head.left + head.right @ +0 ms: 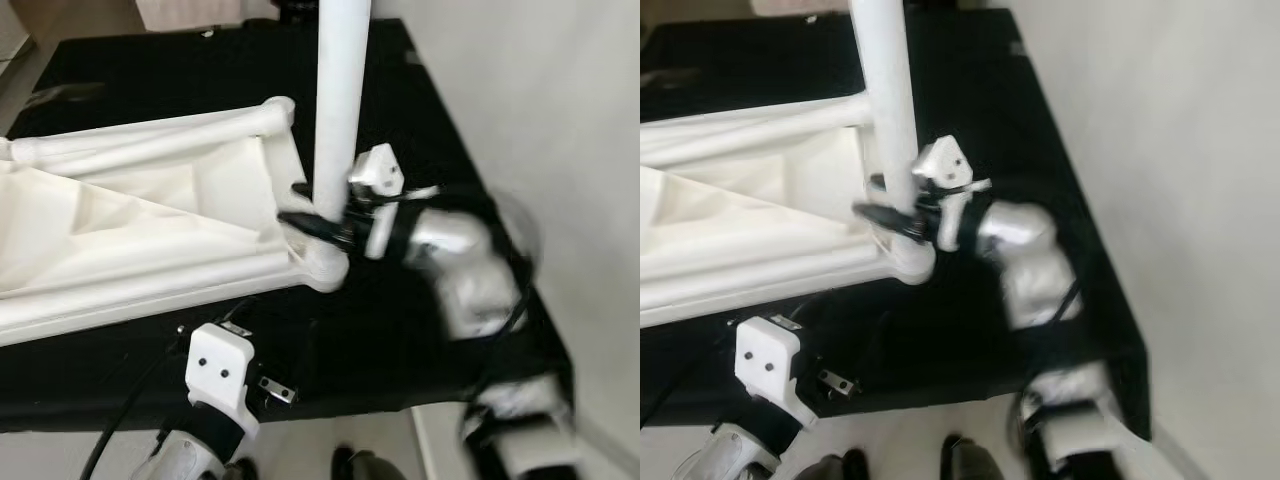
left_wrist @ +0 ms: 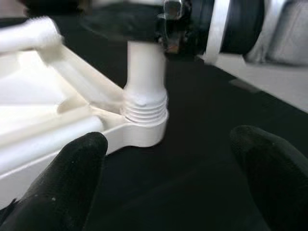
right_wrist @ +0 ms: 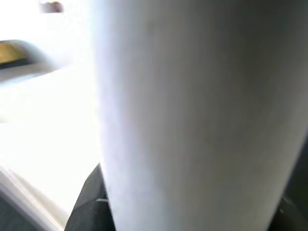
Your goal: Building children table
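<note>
A white plastic tabletop (image 1: 150, 230) lies upside down on a black surface (image 1: 400, 330). A white table leg (image 1: 340, 100) stands upright in the threaded corner socket (image 2: 144, 125) at the tabletop's near right corner. My right gripper (image 1: 312, 215) is shut on the leg just above the socket, and the leg (image 3: 192, 115) is very close in the right wrist view. My left gripper (image 2: 171, 154) is open low over the black surface, in front of the socket. Its two black fingertips (image 2: 79, 159) are wide apart and touch nothing.
The black surface ends at a front edge near my left wrist (image 1: 220, 365). A pale wall (image 1: 560, 100) runs along its right side. A small metal piece (image 1: 275, 390) of my left gripper shows near the front edge, and a black cable (image 1: 120, 420) hangs at the lower left.
</note>
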Controlling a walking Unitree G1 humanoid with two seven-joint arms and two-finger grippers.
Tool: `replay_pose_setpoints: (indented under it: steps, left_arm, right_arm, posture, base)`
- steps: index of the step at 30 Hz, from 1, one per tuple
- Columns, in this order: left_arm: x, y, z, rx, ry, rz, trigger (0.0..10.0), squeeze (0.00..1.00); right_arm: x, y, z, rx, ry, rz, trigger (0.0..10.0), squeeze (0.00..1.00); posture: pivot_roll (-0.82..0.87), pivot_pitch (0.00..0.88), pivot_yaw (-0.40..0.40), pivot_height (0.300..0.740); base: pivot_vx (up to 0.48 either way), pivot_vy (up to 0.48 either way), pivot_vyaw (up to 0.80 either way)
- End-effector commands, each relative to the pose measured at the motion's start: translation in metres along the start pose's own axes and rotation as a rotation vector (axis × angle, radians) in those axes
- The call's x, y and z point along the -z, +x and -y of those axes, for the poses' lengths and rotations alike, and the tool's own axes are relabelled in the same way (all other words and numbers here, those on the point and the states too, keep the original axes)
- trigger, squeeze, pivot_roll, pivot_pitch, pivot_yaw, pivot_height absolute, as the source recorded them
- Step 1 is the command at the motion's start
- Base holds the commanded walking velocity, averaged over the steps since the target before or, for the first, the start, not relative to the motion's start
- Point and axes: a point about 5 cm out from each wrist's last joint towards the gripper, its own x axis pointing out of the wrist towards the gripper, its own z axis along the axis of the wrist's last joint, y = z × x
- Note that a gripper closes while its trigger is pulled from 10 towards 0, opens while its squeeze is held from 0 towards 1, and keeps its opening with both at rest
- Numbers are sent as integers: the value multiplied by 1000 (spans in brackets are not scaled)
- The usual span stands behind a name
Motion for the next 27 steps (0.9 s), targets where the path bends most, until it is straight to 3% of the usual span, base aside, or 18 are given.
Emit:
replay_pose_setpoints:
  steps: [1,9,10,13,14,16,17,20,21,22,23,24,25,27]
  left_arm:
    - [2,-4,-1,-9,6,-15,10000,0]
    - [6,-8,2,24,-10,-36,10000,0]
    - [7,-8,1,14,-16,-39,10000,0]
    - [8,-8,-1,-11,-25,-42,10000,0]
    - [9,-8,-3,-19,-28,-43,10000,0]
    - [9,-8,-3,-19,-28,-43,10000,0]
    - [10,-7,-5,-30,-31,-42,10000,0]
    - [11,-6,-8,-55,-42,-40,10000,0]
    - [11,-6,-8,-55,-42,-40,10000,0]
    - [11,-6,-8,-58,-44,-39,10000,0]
    - [11,-5,-8,-59,-44,-38,10000,0]
    - [11,-5,-8,-59,-44,-38,10000,0]
    - [11,-5,-8,-59,-44,-38,10000,0]
    - [11,-4,-8,-58,-43,-37,10000,0]
  right_arm:
    - [58,-18,9,132,140,-324,0,0]
    - [52,-9,8,123,130,-284,0,0]
    - [51,-8,6,108,135,-277,10000,0]
    - [49,-7,2,94,161,-248,10000,0]
    - [47,-7,0,92,178,-232,10000,906]
    - [47,-7,0,92,178,-232,10000,906]
    - [43,-7,-5,81,202,-208,10000,1000]
    - [15,-2,-20,-179,206,-63,10000,1000]
    - [15,-2,-20,-179,206,-63,10000,1000]
    - [11,-3,-23,-254,190,-44,10000,1000]
    - [8,-5,-23,-363,116,-35,10000,78]
    - [8,-5,-23,-363,116,-35,10000,78]
    - [4,-8,-21,-485,28,-24,10000,0]
    - [1,-10,-14,-608,-62,-33,10000,0]
  posture:
    - [-4,286,-27,740]
    - [-4,262,-33,740]
    - [-7,261,-29,740]
    - [-6,265,-25,740]
    - [-6,265,-25,740]
    - [-6,265,-25,740]
    - [-6,268,-23,740]
    - [-7,272,-22,740]
    - [-7,272,-22,740]
    - [-7,272,-22,740]
    - [1,270,-21,740]
    - [1,270,-21,740]
    - [0,268,-21,740]
    - [3,267,-23,740]
  base:
    - [0,0,0]
    - [0,0,0]
    - [0,0,0]
    - [0,0,0]
    - [0,0,0]
    - [0,0,0]
    - [0,0,0]
    - [0,0,0]
    - [0,0,0]
    - [0,0,0]
    - [0,0,0]
    - [0,0,0]
    - [0,0,0]
    - [0,0,0]
